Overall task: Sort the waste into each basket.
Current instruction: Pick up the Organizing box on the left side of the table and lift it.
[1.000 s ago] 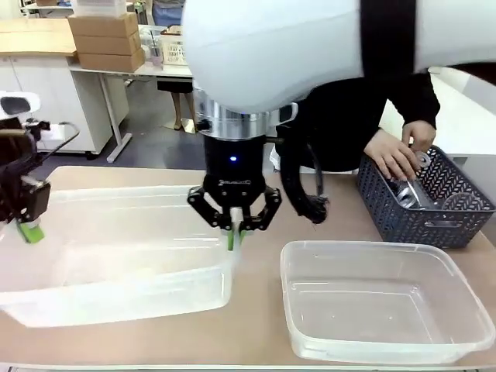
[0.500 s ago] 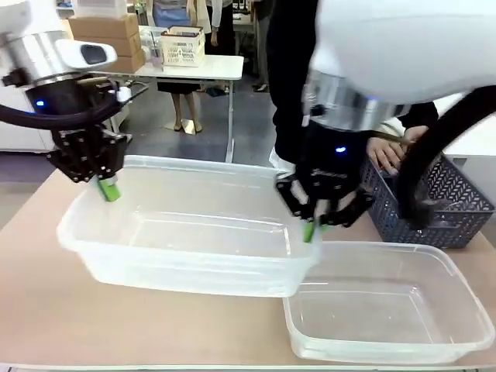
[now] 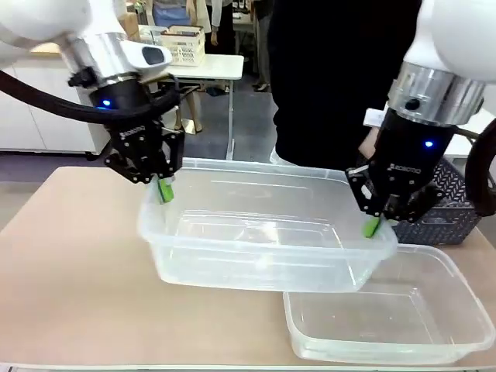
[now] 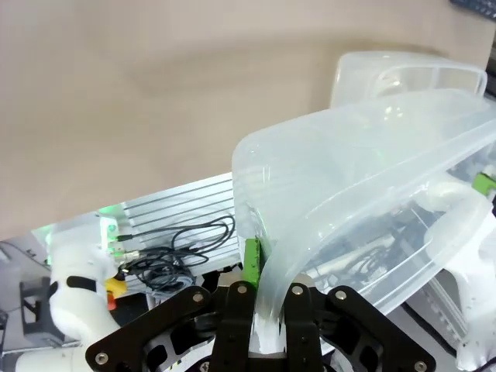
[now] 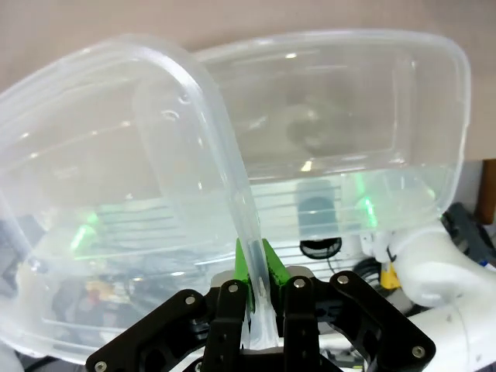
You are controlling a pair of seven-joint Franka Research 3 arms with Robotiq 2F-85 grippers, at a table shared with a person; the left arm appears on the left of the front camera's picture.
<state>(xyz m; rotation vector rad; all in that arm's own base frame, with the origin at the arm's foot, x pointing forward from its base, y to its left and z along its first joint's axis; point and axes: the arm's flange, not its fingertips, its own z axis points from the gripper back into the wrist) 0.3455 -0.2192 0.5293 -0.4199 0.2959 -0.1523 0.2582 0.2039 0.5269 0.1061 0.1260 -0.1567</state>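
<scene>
- My left claw (image 3: 164,190) is pressed together on the left end rim of the lifted tub (image 3: 256,263), with the thin plastic lip pinched between the green pads.
- My right claw (image 3: 373,226) pinches the opposite end rim the same way, so I carry this see-through tub between both arms.
- The lifted tub looks clear of the surface (image 3: 70,256). It hangs roughly level, and its right end overlaps the far left corner of the second tub (image 3: 465,271).
- The second tub rests on the surface at the near right, upright and bare inside. The lifted tub is bare inside too.
- The dark lattice basket (image 3: 453,205) stands at the far right, just behind my right claw. The claw hides most of its inside, so I cannot tell what it holds.
- A person (image 3: 333,77) in black stands at the far side, close to that basket.
- My judgement is that the sorting itself has hardly begun, since neither clear tub has any bottle or wrapper in it.
- What is left, as I read it, is to set this tub down in its place, let go of both ends, and then put every piece of waste into its proper basket.
</scene>
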